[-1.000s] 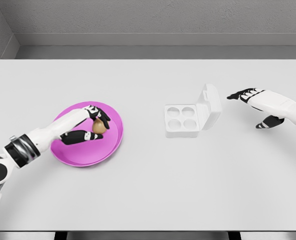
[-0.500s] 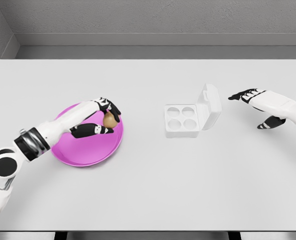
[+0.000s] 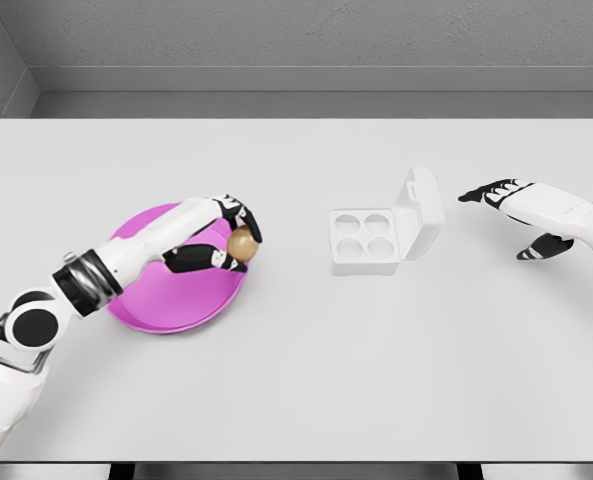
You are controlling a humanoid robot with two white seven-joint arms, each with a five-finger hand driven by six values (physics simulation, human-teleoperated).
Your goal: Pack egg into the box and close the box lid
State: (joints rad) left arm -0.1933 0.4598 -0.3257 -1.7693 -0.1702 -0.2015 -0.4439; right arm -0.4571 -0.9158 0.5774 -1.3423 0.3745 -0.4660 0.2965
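Note:
A brown egg (image 3: 242, 243) is held in my left hand (image 3: 236, 240), fingers curled around it, above the right rim of the pink plate (image 3: 161, 300). The white egg box (image 3: 366, 240) lies to the right at mid-table, its four cups empty and its lid (image 3: 421, 212) standing open on the right side. My right hand (image 3: 511, 215) hovers right of the box with fingers spread, holding nothing.
The white table (image 3: 296, 380) spreads widely around the plate and box. A grey wall runs along the far edge.
My left hand has lifted the egg off the plate and carried it right, toward the plate's right rim. The right hand has barely shifted.

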